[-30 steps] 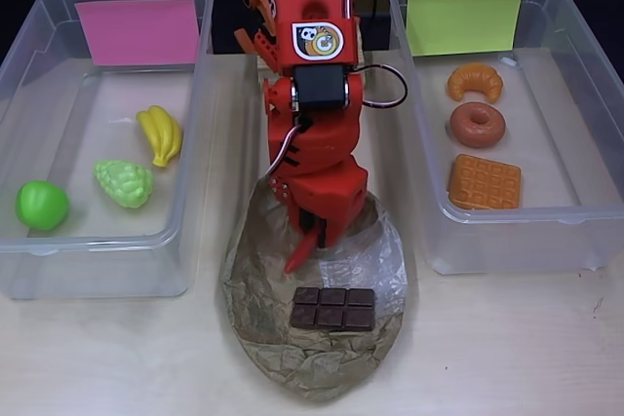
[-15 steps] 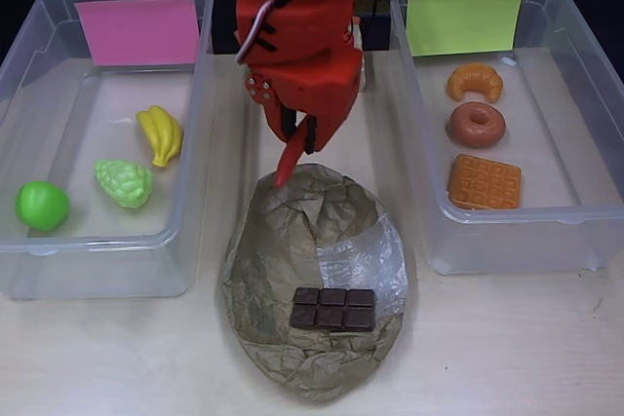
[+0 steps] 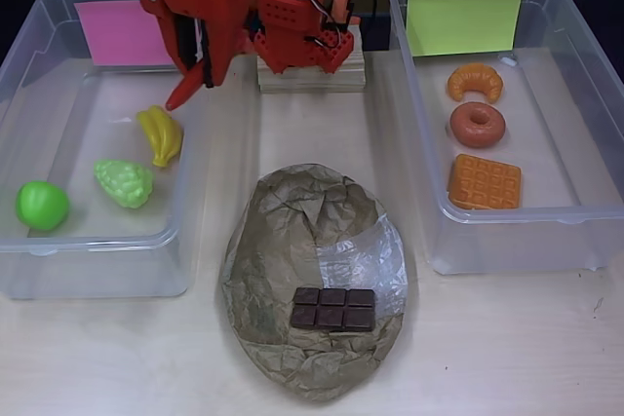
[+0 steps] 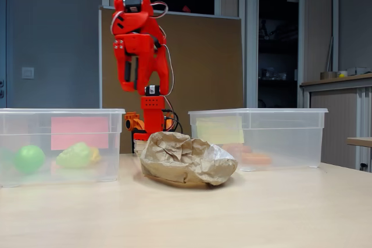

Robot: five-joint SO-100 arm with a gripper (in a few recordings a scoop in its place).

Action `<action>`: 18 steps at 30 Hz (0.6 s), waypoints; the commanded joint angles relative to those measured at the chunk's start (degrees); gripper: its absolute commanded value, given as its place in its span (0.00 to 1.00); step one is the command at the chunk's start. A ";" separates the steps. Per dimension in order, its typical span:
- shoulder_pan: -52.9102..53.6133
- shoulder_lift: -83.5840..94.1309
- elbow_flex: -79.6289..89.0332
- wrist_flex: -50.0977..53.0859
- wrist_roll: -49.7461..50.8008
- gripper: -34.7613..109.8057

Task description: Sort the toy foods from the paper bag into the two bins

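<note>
Mostly sorted: three toys lie in each bin, only the chocolate bar (image 3: 333, 309) remains on the paper bag (image 3: 292, 241), and the gripper (image 3: 185, 90), apparently closed on a red chili, hangs above the pink-sheet bin (image 3: 97, 275).

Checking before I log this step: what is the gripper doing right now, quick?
Red gripper: closed on a red chili-like piece, raised above the clear plastic bin with the pink paper sheet.

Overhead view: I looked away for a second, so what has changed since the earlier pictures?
The gripper rose off the paper bag and swung to picture-left, now above the pink-sheet bin near the bananas. It seems to carry a slim red piece; I cannot tell which. The chocolate bar and everything in both bins stayed put.
</note>
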 commanded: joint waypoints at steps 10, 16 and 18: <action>25.22 -6.50 6.42 -19.25 -16.96 0.26; 29.79 -20.30 6.15 -25.40 -18.11 0.26; 30.67 -23.73 5.89 -27.33 -18.19 0.26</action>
